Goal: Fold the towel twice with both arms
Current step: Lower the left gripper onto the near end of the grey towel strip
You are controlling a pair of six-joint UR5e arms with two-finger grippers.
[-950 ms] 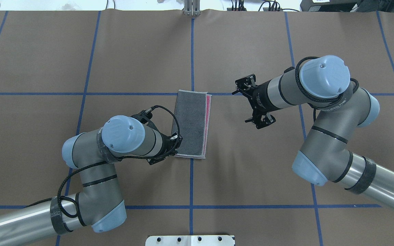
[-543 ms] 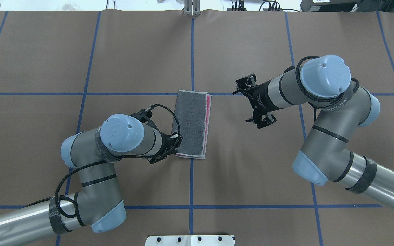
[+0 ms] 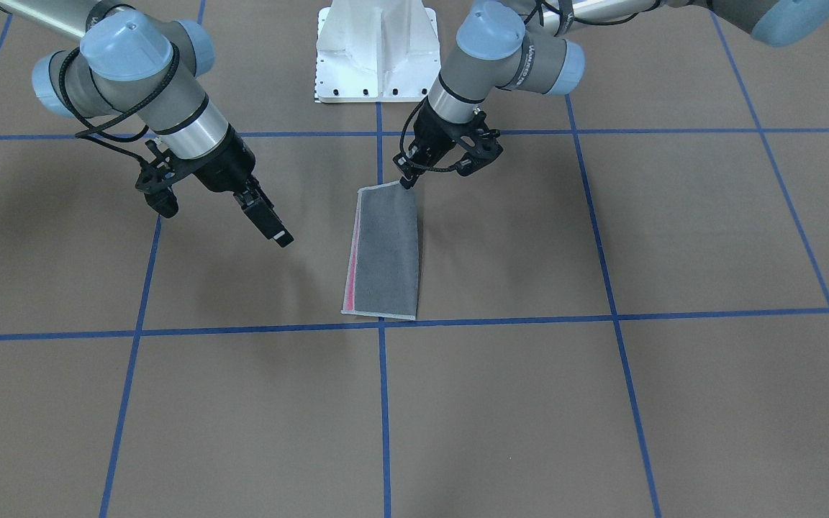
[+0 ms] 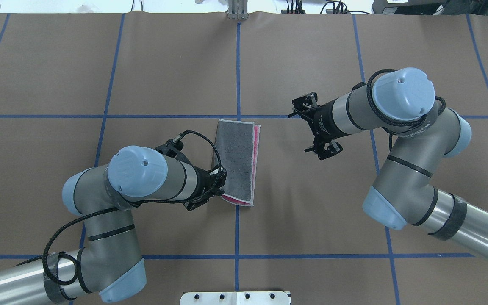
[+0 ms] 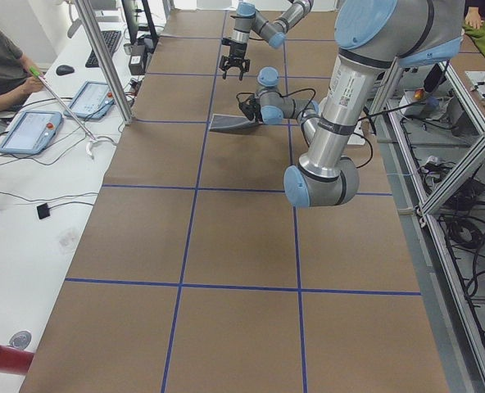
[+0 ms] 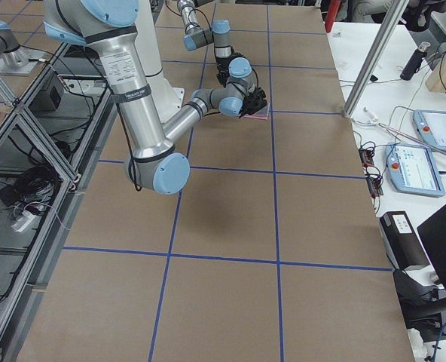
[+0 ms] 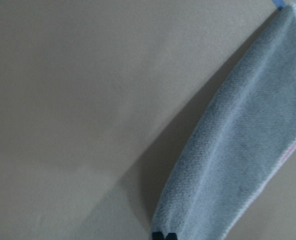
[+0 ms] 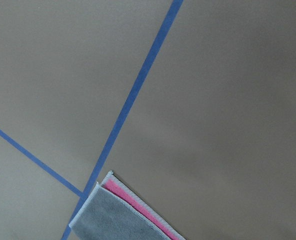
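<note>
Front-facing view: A towel (image 3: 386, 252), folded into a long strip with the grey face up and a sliver of pink along one long edge, lies near the middle of the brown table (image 3: 601, 403). Its end farthest from the robot meets a blue tape line (image 3: 515, 317). The left gripper (image 3: 406, 181) is pinched on the corner nearest the robot. The right gripper (image 3: 271, 219) hangs beside the strip, clear of it, with its jaws spread wide.
Overhead view: The held end is raised off the table, baring its pink underside, while the other end lies flat by the tape crossing. The right gripper stands off to the side, holding nothing.
Left side view: The strip slopes up from the table to the near arm's gripper. A person (image 5: 1, 70) sits at a desk alongside.
Right side view: Only a pink edge of the towel shows, past the near arm's wrist.
Left wrist view: Two black fingertips (image 7: 159, 236), pressed together, grip the grey cloth, which casts a shadow on the table below.
Right wrist view: One flat corner of the towel, grey over pink, rests against a tape line.
</note>
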